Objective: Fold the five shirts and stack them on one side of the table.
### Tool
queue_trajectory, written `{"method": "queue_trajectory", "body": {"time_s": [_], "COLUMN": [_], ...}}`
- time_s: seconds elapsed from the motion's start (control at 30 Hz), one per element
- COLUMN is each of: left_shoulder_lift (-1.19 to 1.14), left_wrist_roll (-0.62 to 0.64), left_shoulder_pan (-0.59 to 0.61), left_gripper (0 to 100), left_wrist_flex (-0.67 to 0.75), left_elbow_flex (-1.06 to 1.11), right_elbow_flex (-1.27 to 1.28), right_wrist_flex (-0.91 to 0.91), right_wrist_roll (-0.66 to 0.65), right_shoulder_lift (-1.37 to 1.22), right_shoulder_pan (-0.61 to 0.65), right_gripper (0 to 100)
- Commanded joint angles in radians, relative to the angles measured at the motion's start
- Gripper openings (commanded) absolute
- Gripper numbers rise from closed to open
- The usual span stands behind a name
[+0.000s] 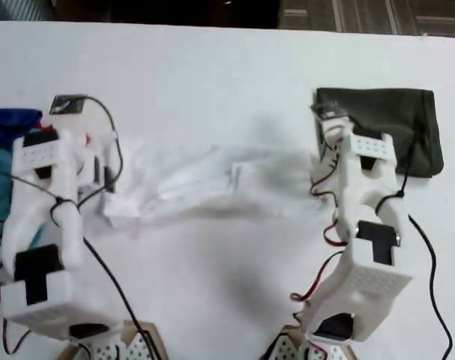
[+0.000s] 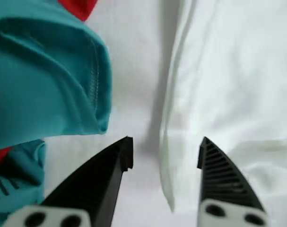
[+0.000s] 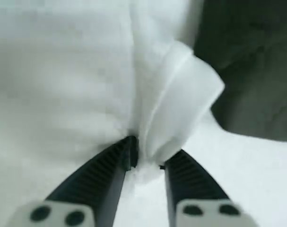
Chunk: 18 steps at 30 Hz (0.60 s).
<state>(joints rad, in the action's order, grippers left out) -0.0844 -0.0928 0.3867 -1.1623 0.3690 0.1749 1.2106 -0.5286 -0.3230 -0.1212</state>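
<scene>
Right gripper [image 3: 150, 160] pinches a fold of the white shirt [image 3: 63, 71], folded dark green shirt [image 3: 249, 75] just beside it. Left gripper [image 2: 164, 153] gapes over the shirt's edge, teal shirt [image 2: 39, 75] alongside.

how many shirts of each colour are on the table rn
white shirt: 1
dark green shirt: 1
teal shirt: 1
blue shirt: 1
red shirt: 1, mostly hidden under the teal one
total: 5
</scene>
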Motion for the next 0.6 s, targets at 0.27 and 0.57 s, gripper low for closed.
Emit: {"method": "queue_trajectory", "body": {"time_s": [0.27, 0.57], "left_shoulder_lift": [-0.405, -0.601], "left_wrist_roll": [0.069, 0.061], "left_shoulder_pan": [-0.046, -0.173], "left_gripper": [29, 26], "left_wrist_flex": [-0.106, -0.351], "left_elbow_flex": [-0.315, -0.545], "right_elbow_flex": [-0.109, -0.107], "right_wrist_flex": [0.194, 0.249], "right_wrist_roll": [-0.009, 0.000], "right_shoulder_lift": [0.357, 0.547], "right_shoulder_pan": [0.087, 0.148], "right_gripper": [12.1, 12.0]}}
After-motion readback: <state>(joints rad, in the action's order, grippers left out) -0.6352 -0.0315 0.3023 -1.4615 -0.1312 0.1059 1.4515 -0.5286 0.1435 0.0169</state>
